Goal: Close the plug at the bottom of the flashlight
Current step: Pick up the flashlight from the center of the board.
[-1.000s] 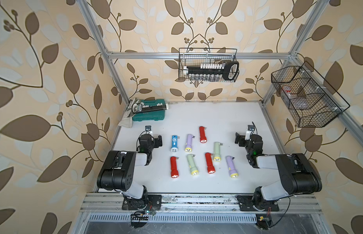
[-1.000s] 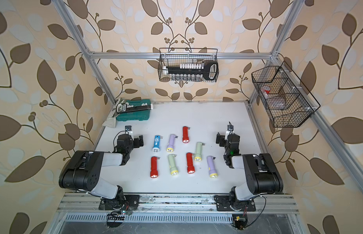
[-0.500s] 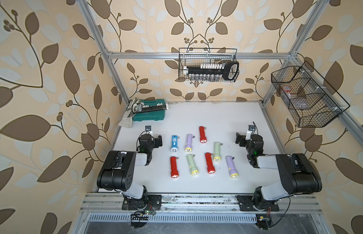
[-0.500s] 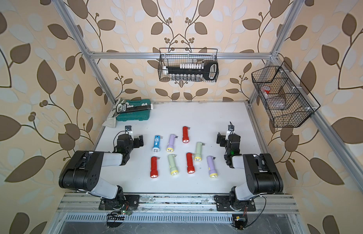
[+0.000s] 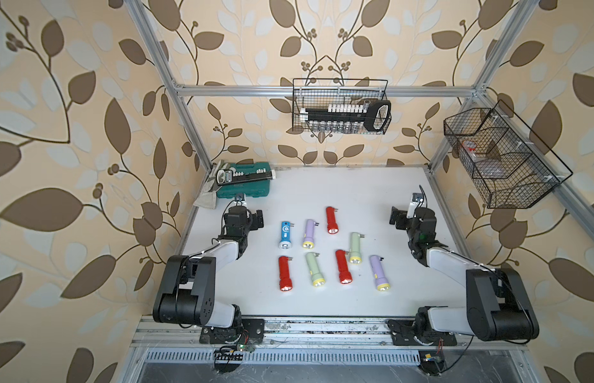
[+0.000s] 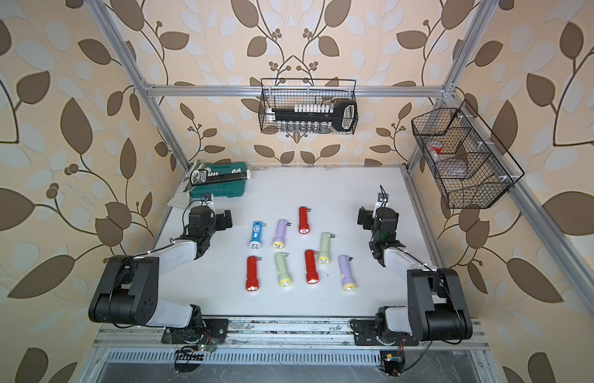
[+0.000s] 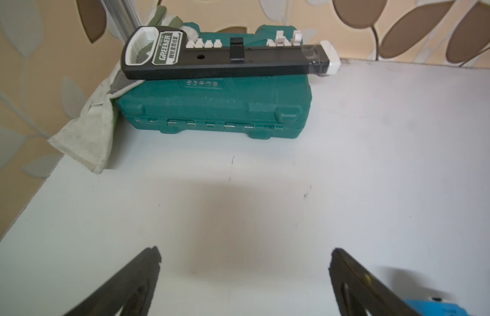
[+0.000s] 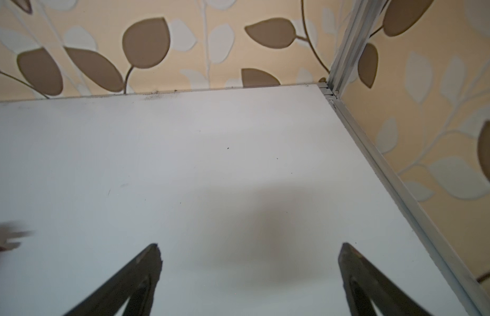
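Presently left gripper (image 7: 245,254), right gripper (image 8: 250,250) spread wide, touching nothing.

You have eight flashlights (image 5: 343,271) in two rows, centre of table (image 5: 355,189). Far left corner: tool case (image 5: 249,192), socket rail (image 5: 245,176) on top, glove (image 5: 205,200) at its left side. Wire basket (image 5: 338,93) hangs on back wall (image 5: 249,126).

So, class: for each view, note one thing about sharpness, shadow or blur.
Both top views: even light, the flashlights cast little shadow. Left wrist view: the label on the socket rail is sharp, the blue flashlight at the edge soft. Right wrist view: a diffuse shadow on the table by the right hand; a blurred red-white smear.
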